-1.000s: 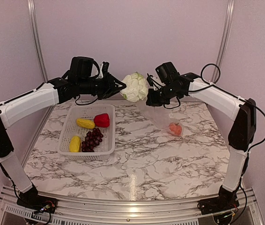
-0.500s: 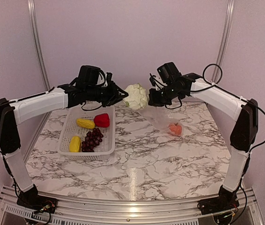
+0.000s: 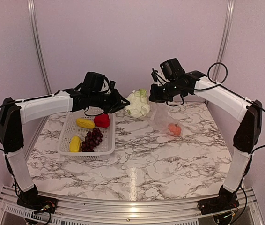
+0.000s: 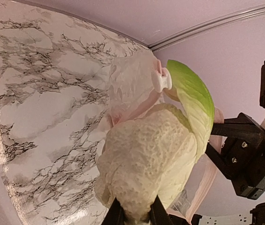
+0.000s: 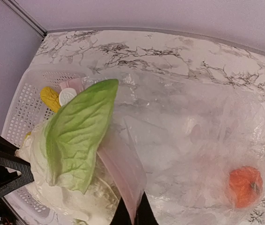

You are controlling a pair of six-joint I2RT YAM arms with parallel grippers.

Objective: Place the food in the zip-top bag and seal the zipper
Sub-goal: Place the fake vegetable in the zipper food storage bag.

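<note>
Left gripper (image 3: 120, 103) pinches a pale whitish-green toy cauliflower (image 3: 138, 103) at the mouth of a clear crinkly zip-top bag (image 3: 163, 118), lifted by the right gripper (image 3: 152, 96) clamped on its edge

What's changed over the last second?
The left gripper, shut on the cauliflower, carried it down and slightly right, toward the bag mouth. The right gripper, pinching the bag's edge, rose a little. The orange in the bag and the basket stayed put.
</note>
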